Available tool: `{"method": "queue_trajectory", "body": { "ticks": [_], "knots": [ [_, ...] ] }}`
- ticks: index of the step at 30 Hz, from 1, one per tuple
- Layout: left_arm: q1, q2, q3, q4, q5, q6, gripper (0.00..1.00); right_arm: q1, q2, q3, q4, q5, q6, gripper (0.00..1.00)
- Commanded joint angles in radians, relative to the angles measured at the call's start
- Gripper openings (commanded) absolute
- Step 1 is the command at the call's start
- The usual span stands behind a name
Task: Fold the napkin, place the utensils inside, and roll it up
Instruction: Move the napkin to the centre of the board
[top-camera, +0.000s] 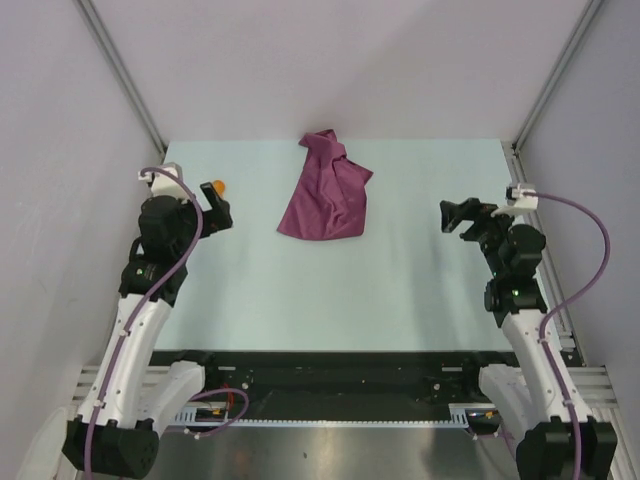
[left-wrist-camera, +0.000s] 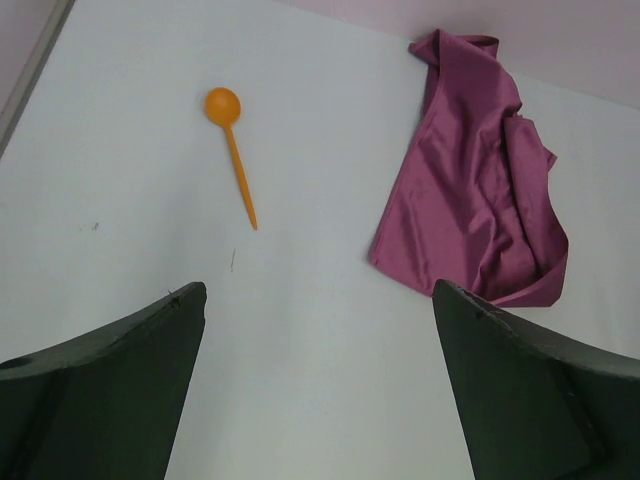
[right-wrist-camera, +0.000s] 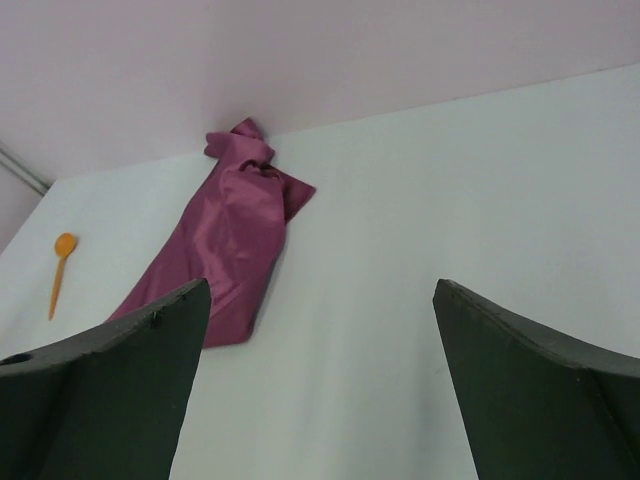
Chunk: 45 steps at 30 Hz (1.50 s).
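Observation:
The plum napkin (top-camera: 325, 190) lies crumpled and loosely bunched at the far middle of the table, and it also shows in the left wrist view (left-wrist-camera: 470, 190) and the right wrist view (right-wrist-camera: 225, 240). A single orange spoon (left-wrist-camera: 222, 104), one of the utensils, rests flat to the napkin's left; from above only its bowl (top-camera: 219, 185) peeks out beside my left gripper. That left gripper (top-camera: 218, 212) (left-wrist-camera: 320, 290) hovers open and empty, short of the spoon. My right gripper (top-camera: 456, 215) (right-wrist-camera: 320, 285) is open and empty too, well right of the napkin. The spoon (right-wrist-camera: 65, 243) shows far left there.
The pale blue table mat (top-camera: 330, 290) is bounded by lilac walls behind and at both sides, with metal frame posts (top-camera: 125, 75) in the corners. A black rail (top-camera: 330, 365) runs along the near edge between the arm bases.

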Motion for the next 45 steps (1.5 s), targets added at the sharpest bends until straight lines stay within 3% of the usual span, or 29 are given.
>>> {"method": "queue_trajectory", "body": {
  "ticks": [1, 11, 17, 24, 30, 35, 38, 41, 42, 45],
  "knots": [
    [0.005, -0.046, 0.022, 0.003, 0.053, 0.064, 1.00, 0.021, 0.149, 0.151, -0.010, -0.115, 0.040, 1.00],
    [0.006, -0.051, -0.087, 0.054, 0.150, 0.149, 1.00, 0.291, 0.772, 0.574, -0.216, 0.034, 0.065, 1.00],
    [0.005, -0.045, -0.101, 0.049, 0.144, 0.150, 1.00, 0.371, 1.141, 0.853, -0.369, 0.094, 0.114, 0.92],
    [0.000, -0.028, -0.107, 0.049, 0.150, 0.147, 1.00, 0.401, 1.271, 0.907, -0.398, 0.171, 0.169, 0.84],
    [-0.030, 0.011, -0.102, 0.048, 0.233, 0.138, 0.94, 0.401, 1.315, 0.903, -0.358, 0.102, 0.172, 0.76],
    [-0.066, 0.040, -0.075, 0.009, 0.195, 0.098, 0.92, 0.401, 1.332, 0.915, -0.345, 0.075, 0.169, 0.70],
    [-0.098, 0.052, -0.082, 0.006, 0.181, 0.019, 0.92, 0.397, 1.349, 0.921, -0.334, 0.034, 0.164, 0.57],
    [-0.127, 0.063, -0.134, 0.055, 0.195, -0.073, 0.92, 0.389, 1.355, 0.909, -0.311, -0.013, 0.170, 0.34],
    [-0.133, 0.066, -0.157, 0.104, 0.202, -0.095, 0.92, 0.388, 1.352, 0.903, -0.302, -0.026, 0.175, 0.19],
    [-0.147, 0.103, -0.231, 0.181, 0.201, -0.155, 0.91, 0.381, 1.306, 0.851, -0.280, -0.044, 0.184, 0.00]
  ]
}}
